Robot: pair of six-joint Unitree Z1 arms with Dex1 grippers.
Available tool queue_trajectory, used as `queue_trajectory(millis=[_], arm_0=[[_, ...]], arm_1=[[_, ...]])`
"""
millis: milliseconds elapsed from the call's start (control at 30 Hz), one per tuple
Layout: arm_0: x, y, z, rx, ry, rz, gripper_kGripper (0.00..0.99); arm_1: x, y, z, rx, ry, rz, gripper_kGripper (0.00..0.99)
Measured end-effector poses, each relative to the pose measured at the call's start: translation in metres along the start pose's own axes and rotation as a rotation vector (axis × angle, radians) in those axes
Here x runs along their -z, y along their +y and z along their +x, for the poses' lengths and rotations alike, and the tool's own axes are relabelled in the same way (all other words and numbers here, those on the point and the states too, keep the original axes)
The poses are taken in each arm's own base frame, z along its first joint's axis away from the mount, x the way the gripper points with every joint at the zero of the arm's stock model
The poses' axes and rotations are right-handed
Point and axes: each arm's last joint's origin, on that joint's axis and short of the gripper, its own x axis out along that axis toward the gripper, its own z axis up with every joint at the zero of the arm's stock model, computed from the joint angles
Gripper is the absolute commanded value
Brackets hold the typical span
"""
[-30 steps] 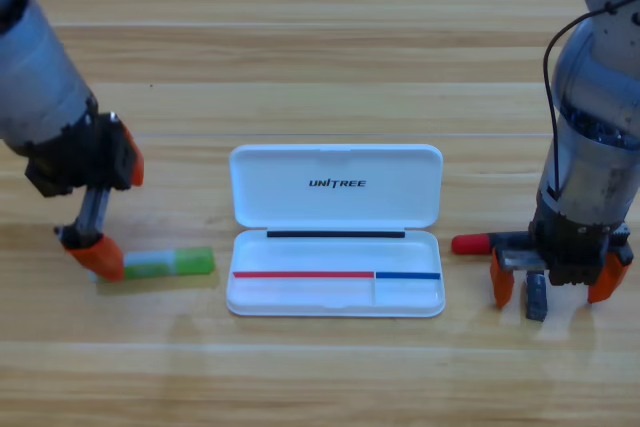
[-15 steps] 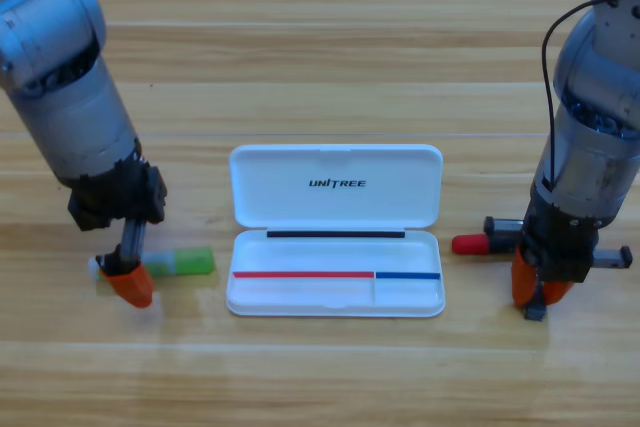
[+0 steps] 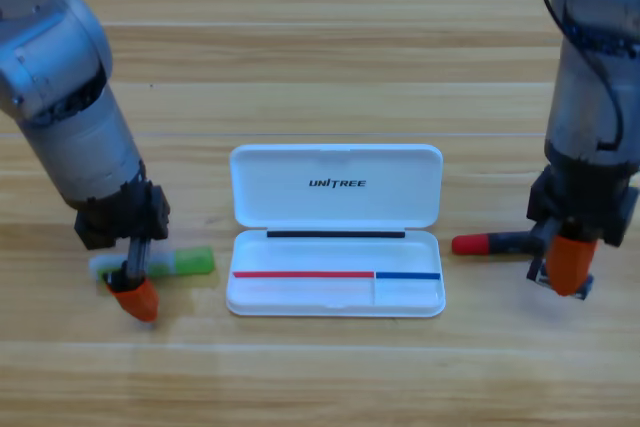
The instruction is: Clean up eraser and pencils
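Note:
The pale whitish-green stick [image 3: 170, 265] lies on the table left of the white case, its bright green end toward the case. My left gripper [image 3: 133, 299] points down across the stick's left part, jaws wide open. The red marker [image 3: 490, 243] lies right of the case, red cap toward the case; its black barrel runs under my right gripper [image 3: 570, 265]. That gripper hangs a little above the table, shut on the eraser [image 3: 537, 271], of which only a dark sliver shows beside the orange jaws.
The white case [image 3: 300, 295] lies open in the middle, its lid [image 3: 335, 207] folded back and marked UNITREE. Both arms stand tall at the picture's left and right sides. Bare wood runs along the front edge and the back.
The right gripper shut on the eraser and has lifted it off the table, moving slightly right. The left gripper kept its jaws open across the green stick and has settled a little lower.

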Motion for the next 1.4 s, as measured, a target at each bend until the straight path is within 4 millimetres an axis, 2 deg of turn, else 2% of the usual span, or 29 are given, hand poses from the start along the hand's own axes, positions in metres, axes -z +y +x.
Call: queue_trajectory(millis=[133, 267, 400, 500, 700, 1067, 1167, 1267, 1300, 1400], arm_0=[[0.000, 0.000, 0.003, -0.002, 0.000, 0.000, 0.930], [0.002, -0.001, 0.007, -0.002, 0.002, 0.002, 0.922], [0.005, -0.002, 0.012, -0.003, 0.005, 0.004, 0.919], [0.008, -0.003, 0.015, -0.003, 0.006, 0.000, 0.916], [0.011, -0.004, 0.017, -0.008, 0.002, 0.002, 0.831], [0.013, -0.006, 0.017, -0.037, -0.024, 0.056, 0.491], [0.012, -0.005, 0.018, -0.051, -0.033, 0.056, 0.370], [0.014, -0.007, 0.017, -0.054, -0.033, 0.056, 0.209], [0.014, -0.007, 0.018, -0.054, -0.032, 0.057, 0.178], [0.014, -0.007, 0.018, -0.056, -0.032, 0.068, 0.167]], arm_1=[[-0.004, 0.015, -0.005, -0.043, -0.023, -0.255, 0.000], [-0.015, 0.022, -0.015, -0.023, -0.073, -0.367, 0.000], [-0.026, 0.023, -0.008, -0.008, -0.070, -0.500, 0.000], [-0.037, 0.023, -0.002, 0.014, -0.072, -0.554, 0.000], [-0.062, 0.023, -0.001, 0.056, -0.099, -0.572, 0.000], [-0.085, 0.028, 0.013, 0.056, -0.094, -0.595, 0.000], [-0.090, 0.029, 0.022, 0.050, -0.081, -0.599, 0.000], [-0.092, 0.030, 0.023, 0.050, -0.082, -0.602, 0.000], [-0.093, 0.030, 0.022, 0.052, -0.085, -0.602, 0.000], [-0.096, 0.031, 0.021, 0.057, -0.096, -0.601, 0.000]])
